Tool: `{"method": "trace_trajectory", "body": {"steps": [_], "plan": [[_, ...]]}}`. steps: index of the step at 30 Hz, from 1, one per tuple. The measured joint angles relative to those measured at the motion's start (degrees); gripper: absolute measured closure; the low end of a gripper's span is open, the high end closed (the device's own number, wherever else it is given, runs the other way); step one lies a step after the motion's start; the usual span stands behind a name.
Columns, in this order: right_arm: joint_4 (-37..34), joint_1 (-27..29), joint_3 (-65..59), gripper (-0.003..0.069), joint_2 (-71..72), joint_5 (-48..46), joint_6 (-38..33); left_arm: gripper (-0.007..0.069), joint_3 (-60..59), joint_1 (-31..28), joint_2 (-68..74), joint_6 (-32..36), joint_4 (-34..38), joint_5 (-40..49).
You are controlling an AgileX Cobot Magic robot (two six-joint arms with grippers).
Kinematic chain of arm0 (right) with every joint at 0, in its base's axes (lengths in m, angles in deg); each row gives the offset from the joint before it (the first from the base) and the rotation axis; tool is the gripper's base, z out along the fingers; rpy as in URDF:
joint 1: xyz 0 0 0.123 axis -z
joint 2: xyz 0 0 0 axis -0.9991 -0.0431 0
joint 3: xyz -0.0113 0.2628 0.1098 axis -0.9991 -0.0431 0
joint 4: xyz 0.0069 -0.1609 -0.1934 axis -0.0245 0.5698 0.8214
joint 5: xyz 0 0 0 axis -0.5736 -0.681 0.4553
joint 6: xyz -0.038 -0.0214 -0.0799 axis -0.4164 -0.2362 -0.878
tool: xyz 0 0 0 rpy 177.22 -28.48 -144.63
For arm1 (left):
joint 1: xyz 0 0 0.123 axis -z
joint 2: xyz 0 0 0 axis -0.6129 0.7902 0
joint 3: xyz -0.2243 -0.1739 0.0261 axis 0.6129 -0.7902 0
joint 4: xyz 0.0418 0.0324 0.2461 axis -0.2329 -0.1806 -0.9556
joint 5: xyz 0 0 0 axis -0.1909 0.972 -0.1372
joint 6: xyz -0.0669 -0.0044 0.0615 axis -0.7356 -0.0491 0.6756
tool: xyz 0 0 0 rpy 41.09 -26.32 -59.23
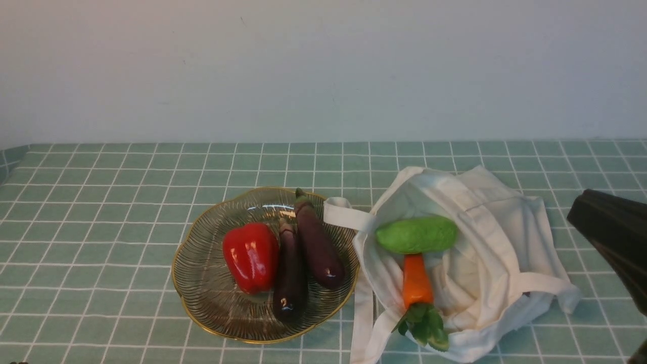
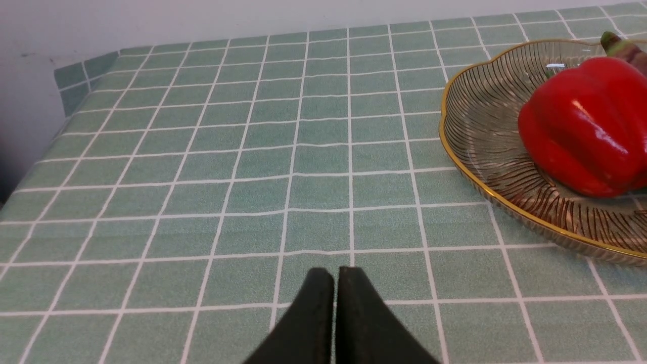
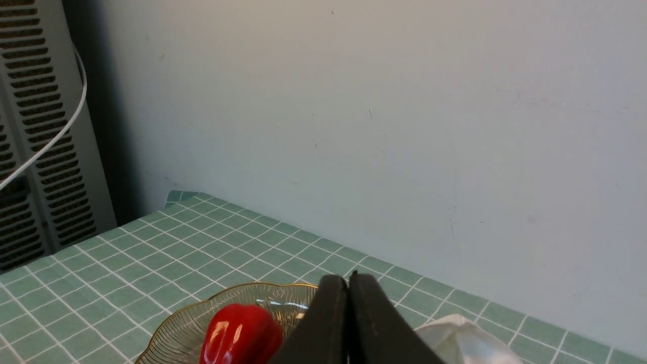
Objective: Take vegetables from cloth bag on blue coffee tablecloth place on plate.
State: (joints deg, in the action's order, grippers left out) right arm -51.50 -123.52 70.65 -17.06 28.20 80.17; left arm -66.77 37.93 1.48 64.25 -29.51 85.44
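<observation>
1. The plate point(image 1: 202, 283) sits lower centre of the front view on the blue coffee tablecloth point(image 1: 101, 202) covering the counter. It holds a red bell pepper point(image 1: 251, 257), a slim eggplant point(image 1: 289, 273) and a fatter eggplant point(image 1: 317, 242).
2. The cloth bag point(image 1: 500, 227) lies right of the plate, mouth open. The cucumber point(image 1: 416, 234) and carrot point(image 1: 416, 281) rest inside it.
3. Left gripper point(image 2: 334, 275): fingers pressed together, empty, low over bare cloth.
4. Right gripper point(image 3: 348, 279): fingers together, empty, raised at the front view's right edge.
</observation>
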Motion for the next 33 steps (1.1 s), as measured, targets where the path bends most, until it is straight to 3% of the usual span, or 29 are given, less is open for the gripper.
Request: {"method": "trace_trajectory", "body": {"steps": [5,7,16,21,33], "plan": [[0.00,0.73,-2.30,0.0674,2.30,-0.19,-0.67,0.0629,0.00,0.00,0.00,0.00,0.00,0.00],[0.00,3.95,-5.58,0.0674,4.98,-0.54,-2.20,0.0629,0.00,0.00,0.00,0.00,0.00,0.00],[-3.13,26.33,-20.51,0.0674,23.92,-10.58,-3.47,0.0629,0.00,0.00,0.00,0.00,0.00,0.00],[-3.24,34.60,-25.98,0.0674,31.45,-16.07,-3.72,0.0629,0.00,0.00,0.00,0.00,0.00,0.00],[-3.00,37.30,-26.66,0.0674,32.56,-16.99,-5.02,0.0629,0.00,0.00,0.00,0.00,0.00,0.00]]}}
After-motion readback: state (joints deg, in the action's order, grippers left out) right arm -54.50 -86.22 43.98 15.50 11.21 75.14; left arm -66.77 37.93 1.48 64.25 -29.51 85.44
